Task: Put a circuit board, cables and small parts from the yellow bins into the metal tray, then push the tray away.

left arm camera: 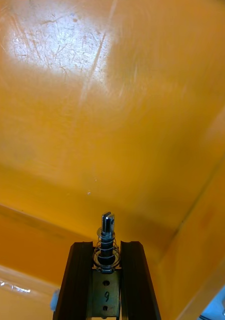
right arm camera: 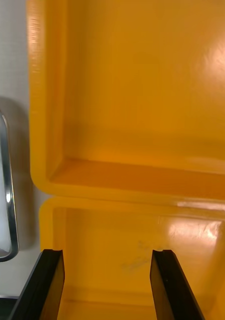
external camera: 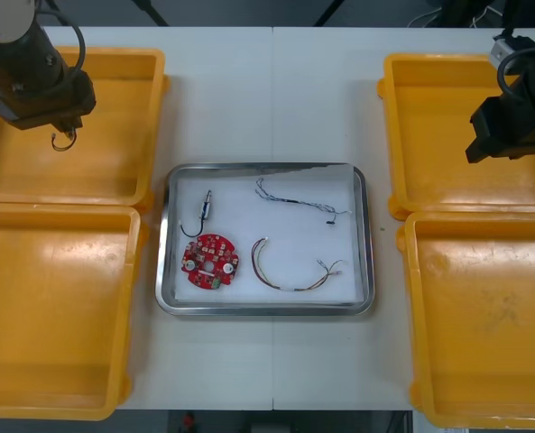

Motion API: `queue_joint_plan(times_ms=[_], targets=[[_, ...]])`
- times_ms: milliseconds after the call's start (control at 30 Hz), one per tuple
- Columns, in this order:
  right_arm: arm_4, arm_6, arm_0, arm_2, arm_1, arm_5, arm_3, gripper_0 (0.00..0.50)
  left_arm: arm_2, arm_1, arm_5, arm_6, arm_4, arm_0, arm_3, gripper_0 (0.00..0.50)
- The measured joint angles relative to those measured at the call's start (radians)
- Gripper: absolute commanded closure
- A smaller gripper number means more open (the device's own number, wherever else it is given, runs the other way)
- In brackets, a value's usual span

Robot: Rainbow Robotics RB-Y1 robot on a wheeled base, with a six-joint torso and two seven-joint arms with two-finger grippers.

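Note:
My left gripper (external camera: 64,135) hangs over the far left yellow bin (external camera: 114,108), shut on a small metal part (left arm camera: 107,240) with a spring round it, which sticks out between the black fingers (left arm camera: 80,280). The metal tray (external camera: 362,234), white inside, lies in the middle and holds a round red circuit board (external camera: 209,261), a small metal part with a black cable (external camera: 204,212), a blue and white cable (external camera: 294,200) and a red and yellow cable (external camera: 290,275). My right gripper (right arm camera: 107,280) is open above the two right bins, nothing between its fingers; in the front view it (external camera: 511,126) sits over the far right bin (external camera: 429,117).
The near left bin (external camera: 50,307) and near right bin (external camera: 484,325) show bare floors. In the right wrist view the tray's rim (right arm camera: 10,200) lies beside the orange bin walls (right arm camera: 47,150). Bare table strips run between tray and bins.

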Motion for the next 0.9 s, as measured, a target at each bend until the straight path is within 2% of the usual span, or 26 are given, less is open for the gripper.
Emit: queue_joint_plan(times_ms=[467, 667, 900], targets=[[-0.028, -0.017, 0.282, -0.305, -0.026, 0.007, -0.078, 0.000, 0.045, 0.017, 0.055, 0.000, 0.102, -0.004, -0.145, 0.500], [-0.027, -0.017, 0.359, -0.332, -0.026, 0.008, -0.092, 0.000, 0.045, 0.010, 0.055, 0.000, 0.130, -0.004, -0.183, 0.500], [-0.024, -0.017, 0.402, -0.332, -0.026, 0.008, -0.094, 0.000, 0.045, -0.045, 0.055, 0.000, 0.106, 0.000, -0.248, 0.500]])
